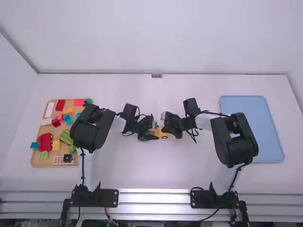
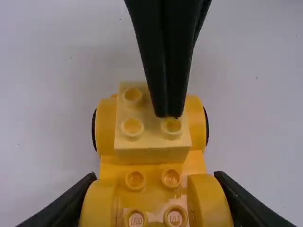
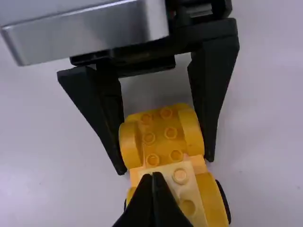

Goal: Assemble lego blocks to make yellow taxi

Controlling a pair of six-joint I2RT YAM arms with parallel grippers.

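Note:
In the high view my left gripper [image 1: 151,135] and right gripper [image 1: 167,129] meet at the table's middle around a yellow wheeled car base [image 1: 161,134]. The left wrist view has my left gripper [image 2: 155,177] shut on the rounded sides of one end of the car base [image 2: 154,165]. A pale yellow brick [image 2: 154,153] is on the base between the wheels. My right gripper [image 3: 154,177], its fingers together with nothing between them, has its tips at the top of the pale brick [image 3: 193,198], over one stud.
At the left, a tan tray [image 1: 36,163] holds several red, blue, green, white and orange blocks. A blue tray [image 1: 251,127] lies at the right. Both forearms extend inward low over the table.

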